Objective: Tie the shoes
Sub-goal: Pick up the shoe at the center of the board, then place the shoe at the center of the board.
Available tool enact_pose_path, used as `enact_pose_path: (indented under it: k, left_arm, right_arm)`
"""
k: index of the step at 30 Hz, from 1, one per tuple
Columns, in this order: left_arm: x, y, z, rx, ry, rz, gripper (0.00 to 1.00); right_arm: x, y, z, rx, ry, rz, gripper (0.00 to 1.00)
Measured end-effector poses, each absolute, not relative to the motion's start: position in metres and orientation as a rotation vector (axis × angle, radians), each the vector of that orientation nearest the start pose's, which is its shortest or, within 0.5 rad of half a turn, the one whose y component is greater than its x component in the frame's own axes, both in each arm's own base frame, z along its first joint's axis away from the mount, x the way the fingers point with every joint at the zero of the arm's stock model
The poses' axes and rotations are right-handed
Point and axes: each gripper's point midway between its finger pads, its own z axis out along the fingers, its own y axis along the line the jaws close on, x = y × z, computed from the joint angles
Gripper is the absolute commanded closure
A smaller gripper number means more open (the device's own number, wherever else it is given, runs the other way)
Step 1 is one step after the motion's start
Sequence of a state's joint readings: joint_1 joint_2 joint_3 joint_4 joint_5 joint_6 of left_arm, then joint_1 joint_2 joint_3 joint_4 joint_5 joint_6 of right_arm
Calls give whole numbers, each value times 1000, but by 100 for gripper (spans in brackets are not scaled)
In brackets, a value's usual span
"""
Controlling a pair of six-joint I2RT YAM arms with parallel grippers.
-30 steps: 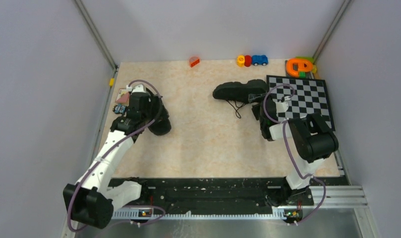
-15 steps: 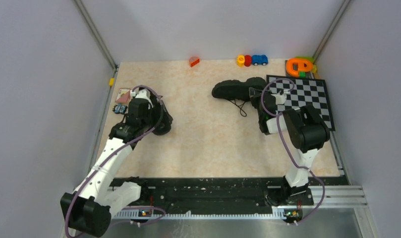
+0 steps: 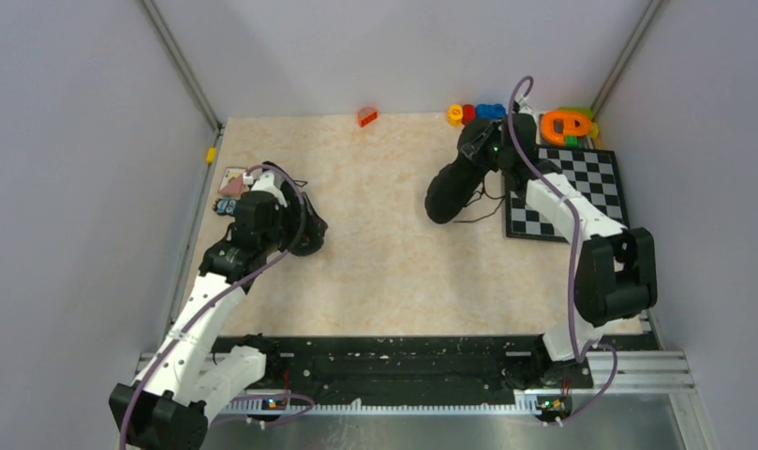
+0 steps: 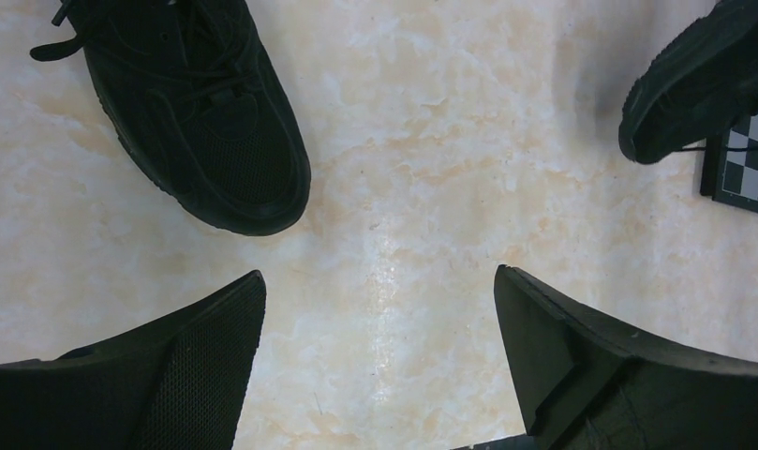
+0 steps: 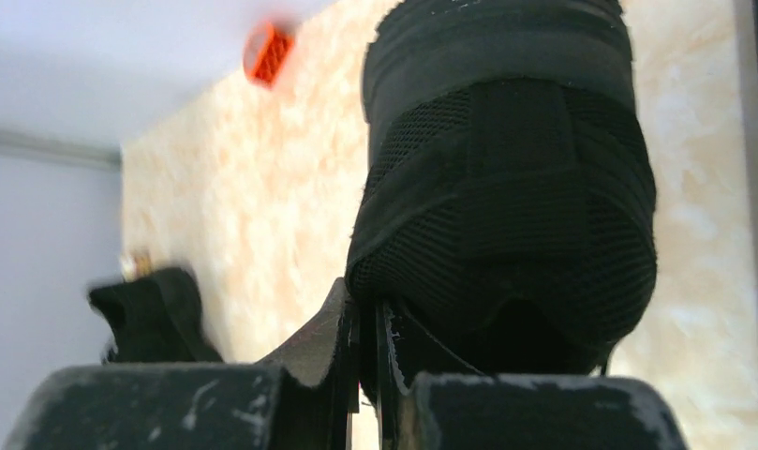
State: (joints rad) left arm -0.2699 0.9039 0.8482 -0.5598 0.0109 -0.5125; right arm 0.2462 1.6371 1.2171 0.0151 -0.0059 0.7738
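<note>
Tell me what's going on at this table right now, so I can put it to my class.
Two robot arms are working with a pair of black shoes. The right gripper is shut on the back of one shoe beside the checkerboard, its laces trailing loose. The left gripper hangs open above the table, next to the other shoe, touching nothing.

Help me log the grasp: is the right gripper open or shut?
Shut. In the right wrist view the right gripper is closed to a sliver, pinching the black shoe at its heel end.
</note>
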Motion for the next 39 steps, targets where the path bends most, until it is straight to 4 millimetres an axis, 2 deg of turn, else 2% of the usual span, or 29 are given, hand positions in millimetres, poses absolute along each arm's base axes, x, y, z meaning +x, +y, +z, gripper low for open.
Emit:
enact_pose_path:
  k: [5,7,10,14,18,21,25,26,29,32,35,39]
  left_arm:
    - [270,-106,193,-240,2218,-495,8]
    - [269,-108,193,-233,2222,-513,12]
    - [268,-113,193,-217,2232,-544,12]
    - [265,-120,188,-202,2252,-579,12]
    - [259,-124,178,-191,2278,-603,11]
    - [255,-127,170,-189,2299,-620,11]
    - [253,-131,166,-192,2310,-644,11]
    - [252,-133,165,-190,2309,-656,11]
    - [252,-138,162,-182,2314,-679,11]
    - [251,-145,156,-162,2335,-699,9]
    - [248,-152,152,-138,2352,-716,8]
    - [245,-163,151,-89,2346,-753,10]
  right_arm:
    - [429,161,206,277,2193,658,100]
    - [398,162,201,190,2296,665,100]
    - [354,154,196,92,2456,628,100]
    - [316,143,202,1,2583,561,100]
    - [294,144,207,-62,2629,520,100]
    - [283,167,204,-134,2643,528,100]
    - [280,211,186,-185,2638,592,100]
    - [282,221,178,-186,2647,598,93]
    - [296,251,148,-166,2670,610,58]
    - [312,271,130,-127,2659,642,45]
    - [323,285,135,-113,2604,701,43]
    - [331,291,157,-138,2529,735,37]
